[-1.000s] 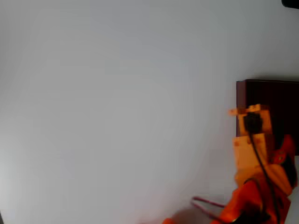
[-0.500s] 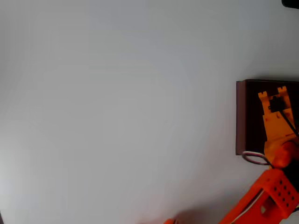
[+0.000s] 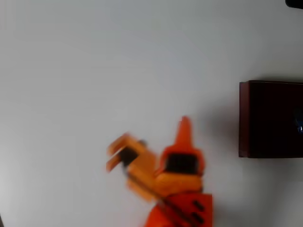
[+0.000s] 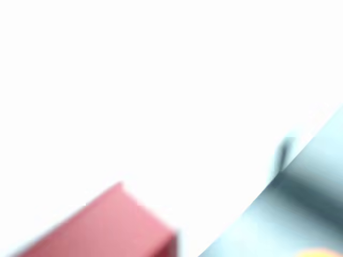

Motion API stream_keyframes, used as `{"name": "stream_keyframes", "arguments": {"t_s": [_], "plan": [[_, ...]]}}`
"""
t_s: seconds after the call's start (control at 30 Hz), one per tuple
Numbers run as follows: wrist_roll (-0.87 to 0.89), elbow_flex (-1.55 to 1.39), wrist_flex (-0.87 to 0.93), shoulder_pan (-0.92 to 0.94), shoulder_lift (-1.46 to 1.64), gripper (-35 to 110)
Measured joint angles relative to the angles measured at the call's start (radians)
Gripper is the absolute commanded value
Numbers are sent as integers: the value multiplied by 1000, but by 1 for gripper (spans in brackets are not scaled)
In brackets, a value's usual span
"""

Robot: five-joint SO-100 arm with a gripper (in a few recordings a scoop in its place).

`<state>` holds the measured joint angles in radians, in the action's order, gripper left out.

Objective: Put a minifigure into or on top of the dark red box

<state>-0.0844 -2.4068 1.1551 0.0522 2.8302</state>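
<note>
The gripper (image 3: 142,137) has swung away from the dark red box (image 3: 265,118) and is now well off to its left; a blue speck inside suggests the minifigure (image 3: 299,127) is delivered, though blur hides the grip state.

In the overhead view the white surface (image 3: 94,61) is lying bare from nine o'clock round to one o'clock, leaving wide passage. The dark red box (image 3: 270,118) is standing at three o'clock against the right edge. The orange arm (image 3: 175,189) is occupying six o'clock, well apart from the box.
</note>
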Motion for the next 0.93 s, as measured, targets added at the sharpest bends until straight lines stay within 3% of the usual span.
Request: {"name": "stream_keyframes", "arguments": {"t_s": [0.17,0.4,0.53,0.7,0.93], "plan": [[-6,-195,144,-387,425,10],[18,-417,192,-762,543,1],[49,-472,236,-776,565,0],[58,-626,123,-767,566,0],[58,-637,104,-767,566,0]]}}
